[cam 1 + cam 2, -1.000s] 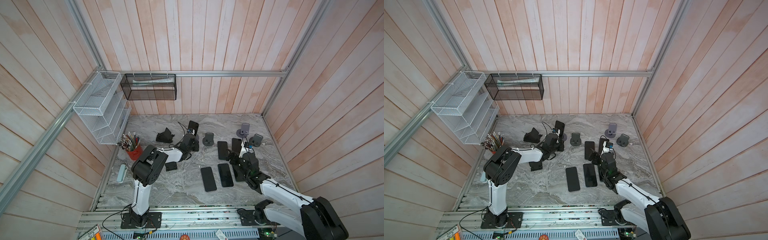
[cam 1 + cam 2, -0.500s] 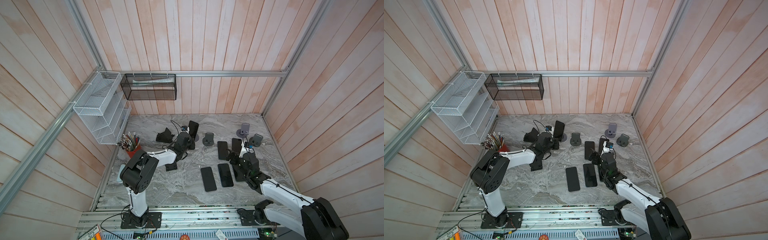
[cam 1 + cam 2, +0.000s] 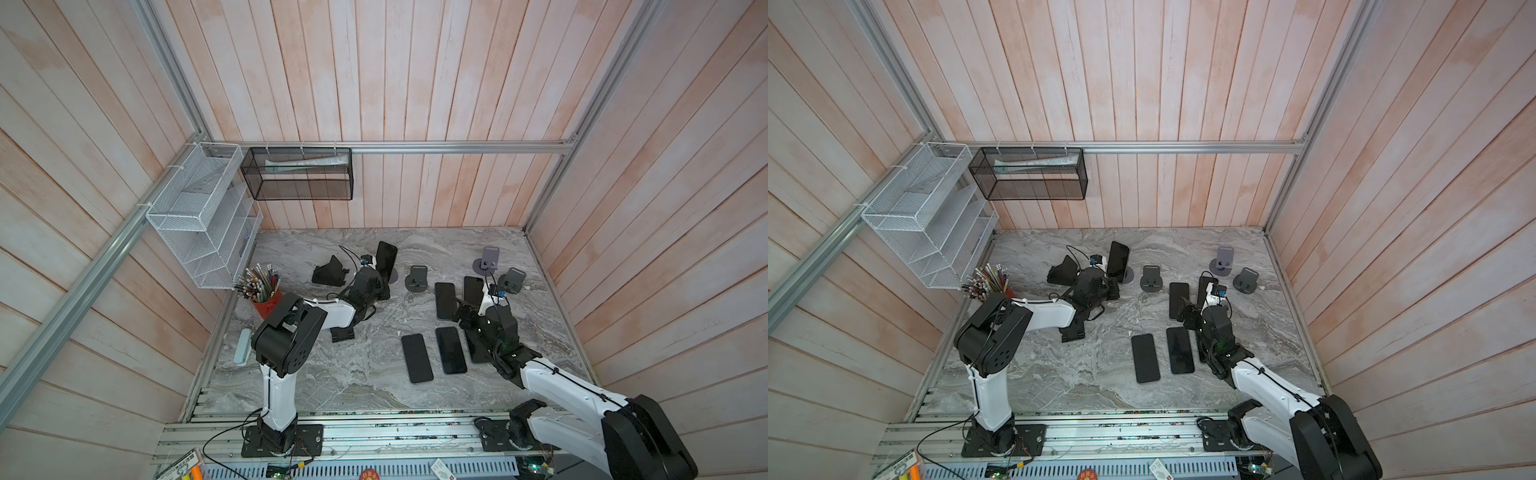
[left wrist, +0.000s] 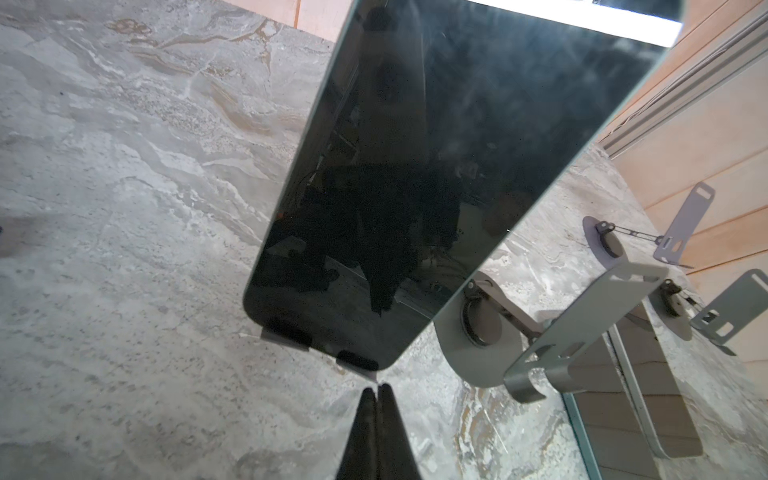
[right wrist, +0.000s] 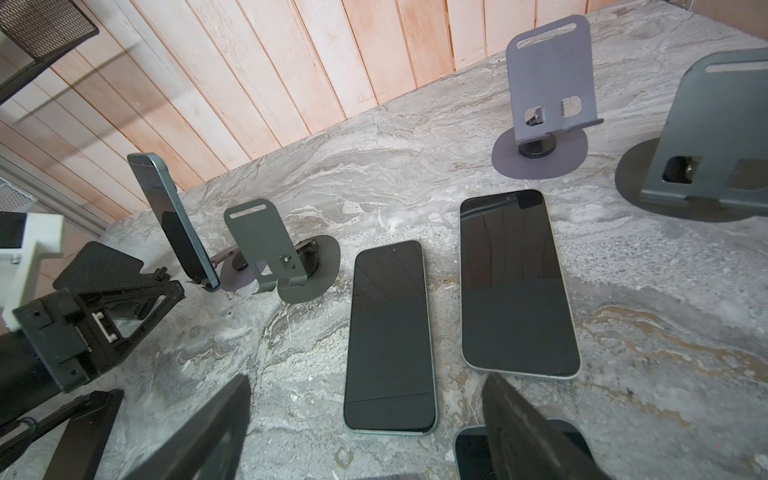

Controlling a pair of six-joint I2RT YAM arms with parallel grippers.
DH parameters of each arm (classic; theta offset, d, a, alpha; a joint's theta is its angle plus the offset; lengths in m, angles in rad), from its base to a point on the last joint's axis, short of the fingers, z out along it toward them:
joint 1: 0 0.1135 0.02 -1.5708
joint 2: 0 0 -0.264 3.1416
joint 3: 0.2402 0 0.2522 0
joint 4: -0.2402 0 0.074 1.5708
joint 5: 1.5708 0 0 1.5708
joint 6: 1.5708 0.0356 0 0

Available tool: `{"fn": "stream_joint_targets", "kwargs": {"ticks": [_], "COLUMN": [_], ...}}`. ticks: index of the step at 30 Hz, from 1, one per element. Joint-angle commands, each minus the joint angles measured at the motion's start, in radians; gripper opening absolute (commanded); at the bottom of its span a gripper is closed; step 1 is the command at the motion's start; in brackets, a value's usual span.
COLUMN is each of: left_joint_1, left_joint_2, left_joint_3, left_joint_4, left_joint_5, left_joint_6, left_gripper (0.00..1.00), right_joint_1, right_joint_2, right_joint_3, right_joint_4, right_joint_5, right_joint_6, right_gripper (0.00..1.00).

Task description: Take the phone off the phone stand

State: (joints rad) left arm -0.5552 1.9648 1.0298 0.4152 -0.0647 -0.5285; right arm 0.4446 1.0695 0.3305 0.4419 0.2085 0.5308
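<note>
A dark phone (image 3: pixel 386 261) (image 3: pixel 1118 258) leans upright on a grey phone stand (image 3: pixel 397 276) (image 3: pixel 1128 275) at the back of the marble table. In the left wrist view its screen (image 4: pixel 436 166) fills the upper middle of the frame, its lower edge resting in the stand's lip (image 4: pixel 286 338). My left gripper (image 4: pixel 376 390) (image 3: pixel 376 287) is shut and empty, its tips just short of the phone's bottom corner. My right gripper (image 5: pixel 365 378) (image 3: pixel 465 309) stands open low over flat phones; from there the propped phone (image 5: pixel 174 220) shows edge-on.
Several phones (image 3: pixel 417 357) (image 5: pixel 390 336) lie flat mid-table. Empty grey stands (image 3: pixel 417 279) (image 4: pixel 582 316) (image 5: pixel 544 99) stand nearby. A black folding stand (image 3: pixel 330 272), a red pen cup (image 3: pixel 266 299) and wall mesh baskets (image 3: pixel 199 216) are on the left.
My left arm's elbow swung left and partly back, while its shut gripper stayed by the foot of the propped phone. The right arm has not moved.
</note>
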Motion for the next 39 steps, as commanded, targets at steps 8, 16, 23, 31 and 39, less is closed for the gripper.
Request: {"fn": "stream_joint_targets", "kwargs": {"ticks": [8, 16, 23, 31, 39], "left_joint_1": [0.003, 0.003, 0.002, -0.004, -0.018], "left_joint_2": [0.043, 0.063, 0.075, 0.092, 0.110], "left_joint_3": [0.019, 0.039, 0.048, 0.066, 0.091], "left_joint_4": [0.044, 0.043, 0.043, 0.042, 0.035], "left_joint_5": [-0.038, -0.035, -0.029, -0.024, -0.023], "left_joint_6": [-0.016, -0.024, -0.028, -0.031, -0.027], "left_gripper": [0.00, 0.00, 0.00, 0.00, 0.00], "right_joint_1": [0.006, 0.006, 0.006, 0.006, 0.006], "right_joint_2": [0.009, 0.008, 0.009, 0.006, 0.000], "right_joint_3": [-0.003, -0.007, -0.004, -0.006, -0.009], "right_joint_4": [0.014, 0.017, 0.016, 0.018, 0.020], "right_joint_5": [-0.011, -0.004, -0.006, -0.006, -0.004], "right_joint_6": [0.001, 0.001, 0.001, 0.005, 0.009], "right_gripper": [0.87, 0.88, 0.87, 0.87, 0.87]}}
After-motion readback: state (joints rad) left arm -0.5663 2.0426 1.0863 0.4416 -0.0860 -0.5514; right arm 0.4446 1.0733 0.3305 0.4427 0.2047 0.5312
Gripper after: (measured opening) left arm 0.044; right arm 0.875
